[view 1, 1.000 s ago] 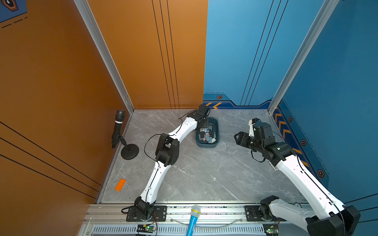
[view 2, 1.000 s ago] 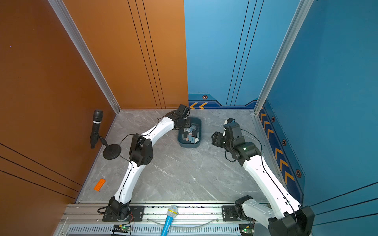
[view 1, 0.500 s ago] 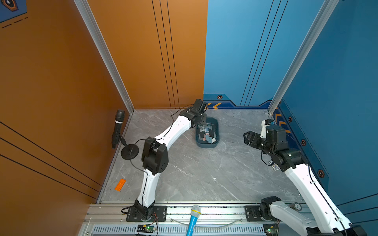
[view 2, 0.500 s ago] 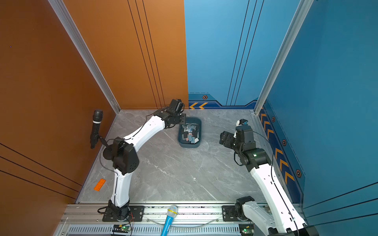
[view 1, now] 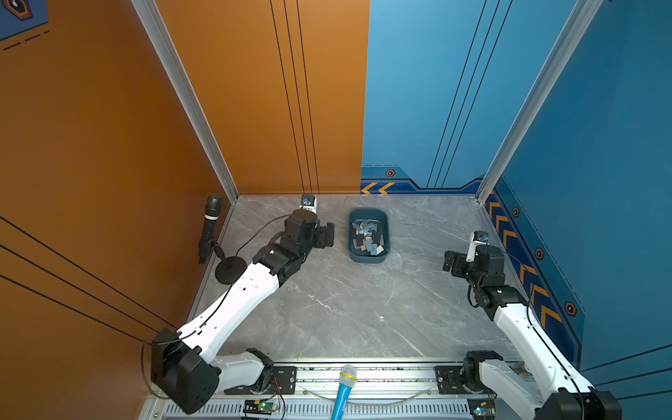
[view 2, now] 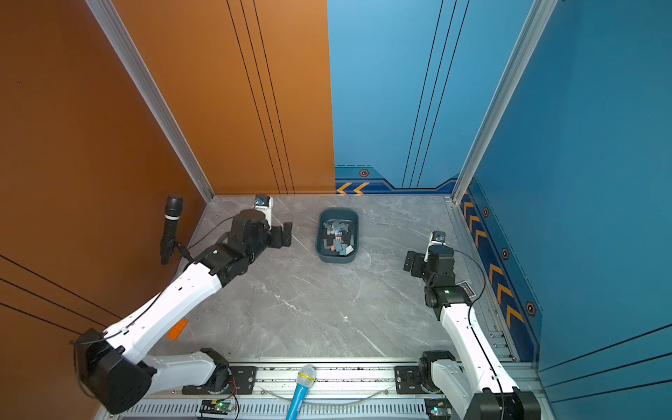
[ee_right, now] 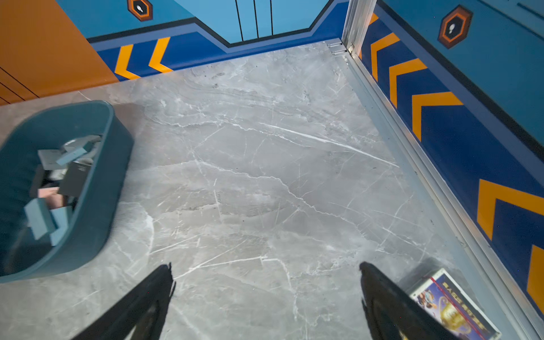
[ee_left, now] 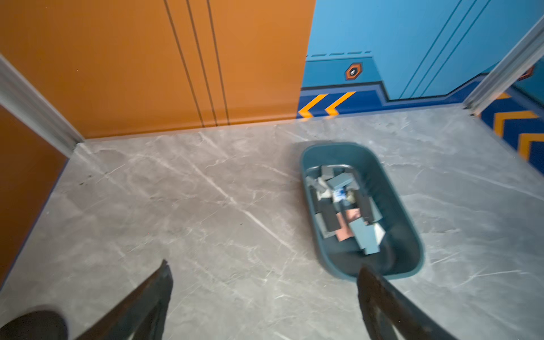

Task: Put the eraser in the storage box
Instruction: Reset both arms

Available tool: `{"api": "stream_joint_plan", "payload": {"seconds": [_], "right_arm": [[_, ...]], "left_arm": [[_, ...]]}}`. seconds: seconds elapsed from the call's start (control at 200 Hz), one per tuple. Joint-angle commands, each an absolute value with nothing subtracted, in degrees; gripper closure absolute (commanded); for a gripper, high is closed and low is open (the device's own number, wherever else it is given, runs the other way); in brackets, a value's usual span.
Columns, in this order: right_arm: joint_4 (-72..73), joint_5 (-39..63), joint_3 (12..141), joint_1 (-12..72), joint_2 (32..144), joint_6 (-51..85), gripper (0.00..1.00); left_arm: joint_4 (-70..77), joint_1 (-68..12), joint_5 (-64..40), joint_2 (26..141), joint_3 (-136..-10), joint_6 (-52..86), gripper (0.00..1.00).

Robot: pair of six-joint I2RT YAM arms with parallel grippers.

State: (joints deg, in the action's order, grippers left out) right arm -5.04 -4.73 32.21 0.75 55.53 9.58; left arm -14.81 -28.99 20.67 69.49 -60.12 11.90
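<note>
Location: the box (view 1: 367, 259) stands upright at the far middle of the table (view 1: 345, 309). A loose heap of erasers (view 1: 367, 238) is seen inside it, in grey, black, blue and pink. The heap is confirmed in the left wrist view (ee_left: 344, 206) and the right wrist view (ee_right: 50, 191).

Grippers: the left gripper (view 1: 325, 235) is held just left of the box, not touching it. Its jaws are spread wide and nothing is between them (ee_left: 264, 268). The right gripper (view 1: 451, 260) is held well apart from the box, toward the right wall. Its jaws are likewise spread and empty (ee_right: 265, 268).

Outstanding items: no eraser is found on the bare table between the arms. A flat orange piece (view 2: 177, 329) lies at the near left edge, and whether it is an eraser cannot be told. A printed pack (ee_right: 453, 309) lies by the right wall.

Handling assessment: each eraser is judged small, light and rubbery, slightly yielding and not fragile. Slipping is thought unlikely, since the surface should grip the pads. A hold across the narrow width, at mid-length, is advised. Low-lying blocks call for jaws lowered close to the table. The box is judged light enough to be nudged if struck.
</note>
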Motion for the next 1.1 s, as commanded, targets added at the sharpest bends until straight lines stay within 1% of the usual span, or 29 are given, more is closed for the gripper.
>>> {"api": "stream_joint_plan", "payload": {"seconds": [0.0,0.14,0.275,0.491,0.656,0.761,0.801,0.851,0.891,1.001,1.096], "right_arm": [[11.8,-4.8,27.8,-0.3,59.3,5.9,0.00],[18.9,-6.9,25.1,-0.9,65.7,4.4,0.00],[27.3,-6.7,23.2,-1.1,70.9,5.1,0.00],[34.9,-7.0,22.5,-0.9,75.9,4.7,0.00],[38.8,-5.3,23.0,-1.1,78.9,5.3,0.00],[46.0,-4.7,22.1,-0.4,84.3,5.1,0.00],[48.2,-5.5,21.9,0.1,86.8,4.7,0.00],[52.7,-6.3,21.0,1.0,88.6,3.8,0.00],[49.9,-6.5,21.4,1.5,87.5,3.2,0.00],[49.8,-6.2,21.9,1.5,88.0,3.0,0.00],[49.6,-6.0,22.0,1.3,88.0,3.1,0.00]], "left_arm": [[-7.1,-26.8,27.3,64.0,-51.8,7.6,0.02],[1.1,-22.8,32.9,58.1,-40.6,5.0,0.02],[10.7,-17.9,30.5,56.7,-31.2,4.0,0.02],[24.6,-12.6,29.0,59.2,-23.4,-0.2,0.02],[39.0,-5.3,21.0,66.2,-18.5,1.2,0.02],[45.6,-3.3,17.0,71.9,-18.0,1.1,0.02],[46.7,-2.9,16.1,73.8,-18.6,0.9,0.02],[43.7,-2.5,13.7,74.7,-19.7,0.8,0.02],[45.1,-2.5,12.5,76.2,-19.3,0.5,0.02],[56.1,-1.9,11.1,82.9,-16.2,0.5,0.02],[71.3,-1.6,9.5,91.5,-13.6,0.2,0.02]]}}
